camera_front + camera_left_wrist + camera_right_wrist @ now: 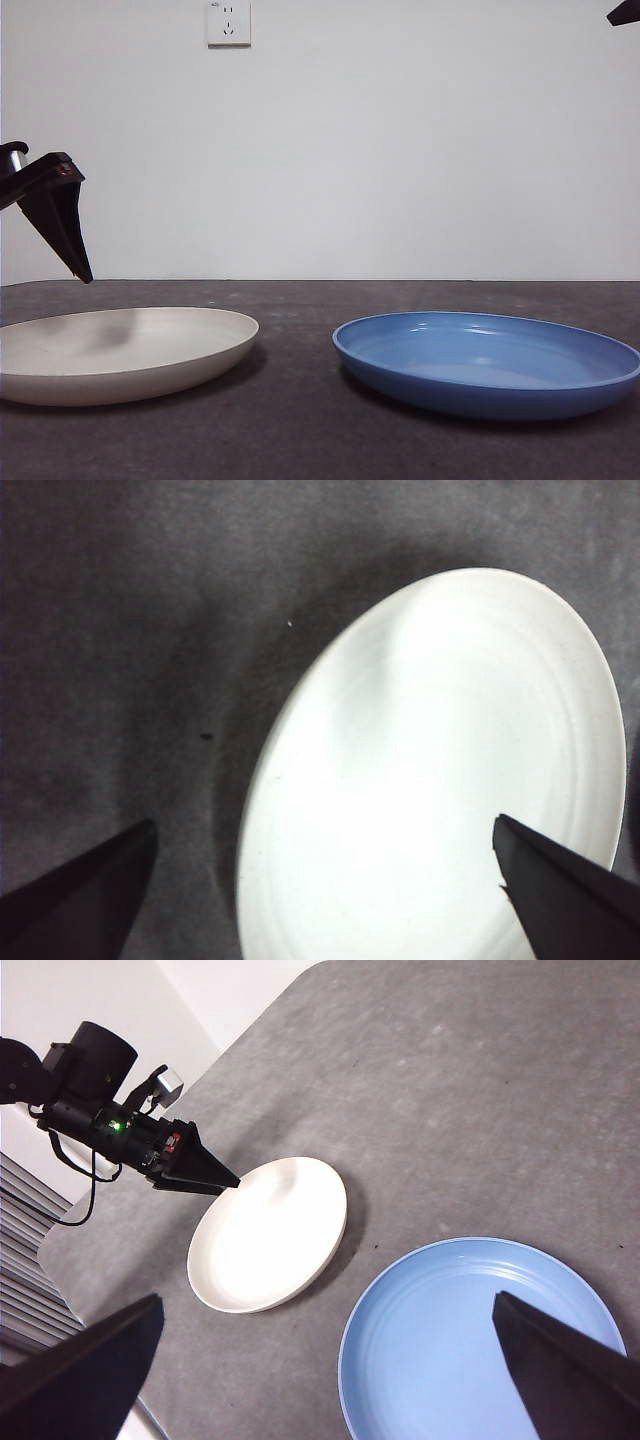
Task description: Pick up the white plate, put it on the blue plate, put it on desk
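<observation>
A low, level view across a dark grey desk [300, 420] with a plain white wall behind. At the far left, the left gripper [62, 232] hangs in the air above the outer edge of the white plate [120, 352], not touching it. Its wrist camera shows its two black jaws spread wide, with the plate's rim lying between them. The white plate rests flat on the desk, left of centre. To its right, clearly apart from it, the blue plate [490, 362] also sits flat and holds nothing. At the top right corner, only a black tip of the right gripper [624, 12] shows; that arm waits high above, its jaws also wide apart.

The step in hand appears to be grasping the white plate. To do it well, the left gripper should probably drop onto the raised rim, one jaw inside and one outside, and pinch firmly before lifting so the shallow plate does not slip or tilt.
</observation>
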You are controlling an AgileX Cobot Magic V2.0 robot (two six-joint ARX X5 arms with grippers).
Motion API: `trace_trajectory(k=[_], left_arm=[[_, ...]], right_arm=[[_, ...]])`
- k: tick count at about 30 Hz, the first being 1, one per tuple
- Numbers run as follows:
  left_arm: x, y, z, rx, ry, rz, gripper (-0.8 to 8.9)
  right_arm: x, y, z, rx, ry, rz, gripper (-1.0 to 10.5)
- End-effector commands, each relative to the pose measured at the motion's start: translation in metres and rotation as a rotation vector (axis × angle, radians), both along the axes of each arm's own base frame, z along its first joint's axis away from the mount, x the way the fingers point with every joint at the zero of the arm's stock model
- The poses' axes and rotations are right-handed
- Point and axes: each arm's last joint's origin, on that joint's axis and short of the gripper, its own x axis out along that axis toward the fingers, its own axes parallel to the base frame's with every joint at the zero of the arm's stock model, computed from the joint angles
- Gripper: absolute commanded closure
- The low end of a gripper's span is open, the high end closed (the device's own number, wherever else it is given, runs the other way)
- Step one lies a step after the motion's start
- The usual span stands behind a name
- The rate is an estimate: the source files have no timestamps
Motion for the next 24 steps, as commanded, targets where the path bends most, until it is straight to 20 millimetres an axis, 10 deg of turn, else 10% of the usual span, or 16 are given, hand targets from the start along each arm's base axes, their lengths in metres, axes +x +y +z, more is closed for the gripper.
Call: trace_trajectory(k=[1, 12, 24], left_arm=[[0.006, -0.001, -0.001, 0.003, -0.009, -0.014, 2.27], [0.010, -0.005, -0.016, -0.040, 0.055, -0.032, 2.47], [0.012, -0.005, -0.030, -0.017, 0.113, -0.015, 7.89]], right_arm=[[0.000, 0.001, 0.006, 0.010, -0.013, 0.004, 3.8], [0.000, 0.001, 0.006, 0.008, -0.011, 0.000, 3.8], [0.000, 0.001, 0.006, 0.007, -0.013, -0.002, 3.8]])
